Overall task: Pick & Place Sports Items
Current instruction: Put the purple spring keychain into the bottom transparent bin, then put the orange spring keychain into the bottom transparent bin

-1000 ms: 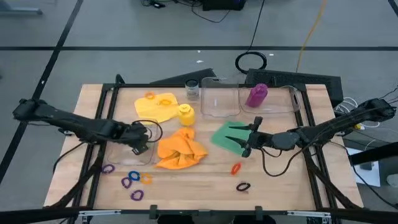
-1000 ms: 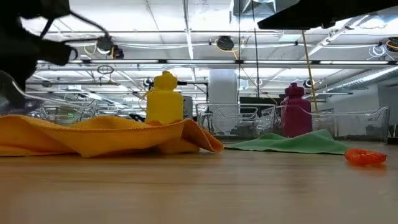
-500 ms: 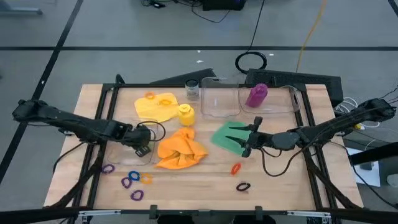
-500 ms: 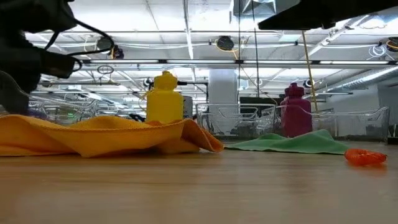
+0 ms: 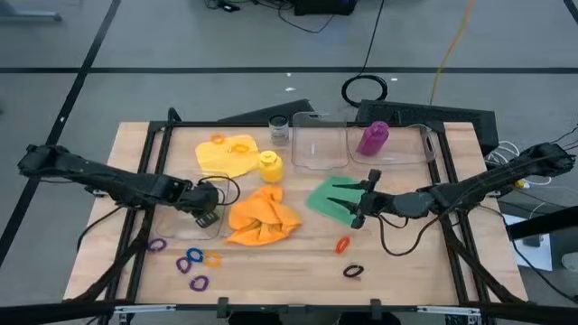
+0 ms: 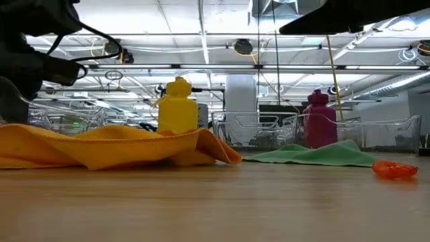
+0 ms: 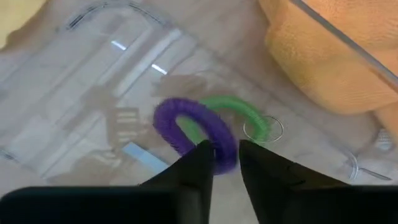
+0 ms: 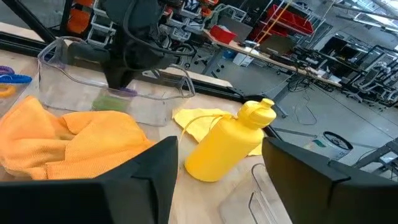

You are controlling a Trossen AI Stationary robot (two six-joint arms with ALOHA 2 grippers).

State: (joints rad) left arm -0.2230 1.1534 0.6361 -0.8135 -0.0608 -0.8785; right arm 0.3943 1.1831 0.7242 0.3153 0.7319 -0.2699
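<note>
Sorting is barely begun: left claw [image 7: 222, 163] pinches a purple ring [image 7: 194, 129] inside a clear box [image 5: 185, 217], right claw [image 5: 358, 200] gapes empty, cloths remain on the tabletop [image 5: 298, 266].

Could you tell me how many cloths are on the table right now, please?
3: a yellow cloth at the back left, an orange cloth in the middle, and a green cloth under the right gripper.

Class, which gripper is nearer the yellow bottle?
Right. The right gripper is over the green cloth, nearer the yellow bottle; the left gripper is inside a clear box.
</note>
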